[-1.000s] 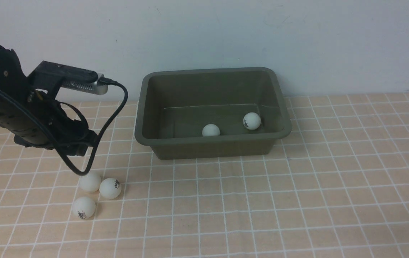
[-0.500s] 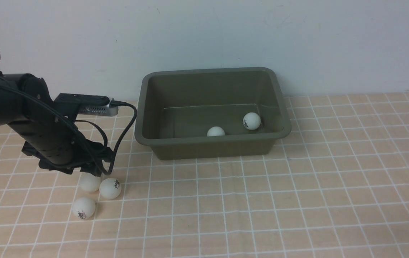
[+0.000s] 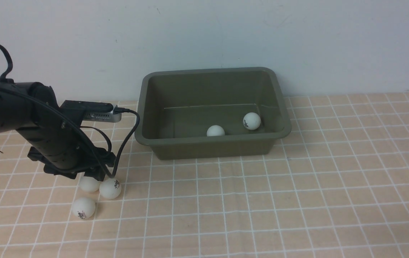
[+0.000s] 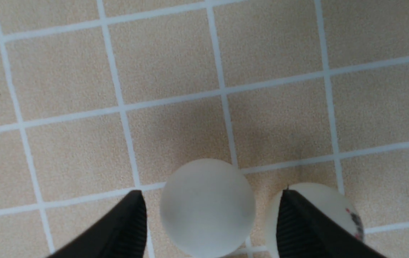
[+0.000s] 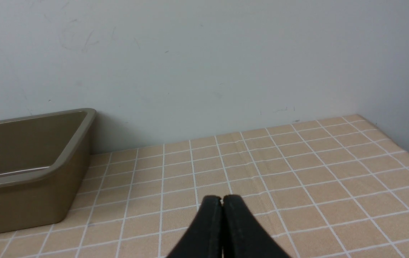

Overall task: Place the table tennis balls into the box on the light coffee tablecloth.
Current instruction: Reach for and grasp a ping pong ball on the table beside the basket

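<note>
Three white table tennis balls lie on the light coffee tablecloth (image 3: 297, 197) at the front left: one (image 3: 89, 184) partly under my left gripper (image 3: 95, 175), one (image 3: 110, 189) touching it, one (image 3: 84, 208) nearer me. Two more balls (image 3: 215, 130) (image 3: 252, 120) rest inside the olive-grey box (image 3: 211, 140). In the left wrist view my left gripper (image 4: 211, 191) is open, low over the cloth, with a plain ball (image 4: 208, 208) between its jaws and gaps on both sides. One finger (image 4: 297, 222) overlaps the logo ball (image 4: 333, 204). My right gripper (image 5: 221, 197) is shut on nothing.
The box stands against the pale back wall (image 3: 204, 36), right of my left arm. A cable (image 3: 127, 136) loops from the left wrist camera down beside the balls. The right wrist view shows the box's corner (image 5: 82, 118) and the cloth's far right edge (image 5: 387, 136).
My left arm has come down and forward until the open gripper straddles the farthest ball on the cloth. One ball in the box rolled slightly right, then settled.
</note>
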Controlling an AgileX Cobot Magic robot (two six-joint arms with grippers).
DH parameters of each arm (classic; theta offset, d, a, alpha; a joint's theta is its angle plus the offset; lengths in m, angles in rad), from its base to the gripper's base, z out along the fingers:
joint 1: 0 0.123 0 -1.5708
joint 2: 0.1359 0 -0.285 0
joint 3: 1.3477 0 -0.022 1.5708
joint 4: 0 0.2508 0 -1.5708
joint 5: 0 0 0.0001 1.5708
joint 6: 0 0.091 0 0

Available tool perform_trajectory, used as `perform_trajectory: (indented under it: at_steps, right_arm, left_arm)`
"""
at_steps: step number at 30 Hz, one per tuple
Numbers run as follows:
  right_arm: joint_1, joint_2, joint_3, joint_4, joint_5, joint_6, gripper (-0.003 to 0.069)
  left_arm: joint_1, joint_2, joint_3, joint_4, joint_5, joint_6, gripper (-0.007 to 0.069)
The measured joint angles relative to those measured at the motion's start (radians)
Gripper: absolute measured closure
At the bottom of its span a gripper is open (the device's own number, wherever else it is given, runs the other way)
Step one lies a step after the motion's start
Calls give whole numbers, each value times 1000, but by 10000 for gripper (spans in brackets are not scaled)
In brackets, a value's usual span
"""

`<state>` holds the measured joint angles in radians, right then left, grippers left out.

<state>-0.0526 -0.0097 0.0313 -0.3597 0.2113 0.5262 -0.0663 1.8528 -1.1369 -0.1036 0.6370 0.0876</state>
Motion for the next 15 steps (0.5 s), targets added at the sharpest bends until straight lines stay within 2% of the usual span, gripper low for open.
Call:
perform_trajectory:
  at_steps: [12, 15]
  right_arm:
    - [0, 0, 0, 0, 0, 0, 671]
    - [0, 0, 0, 0, 0, 0, 671]
  left_arm:
    - [0, 27, 0, 0, -22, -7, 221]
    - [0, 27, 0, 0, -23, -16, 259]
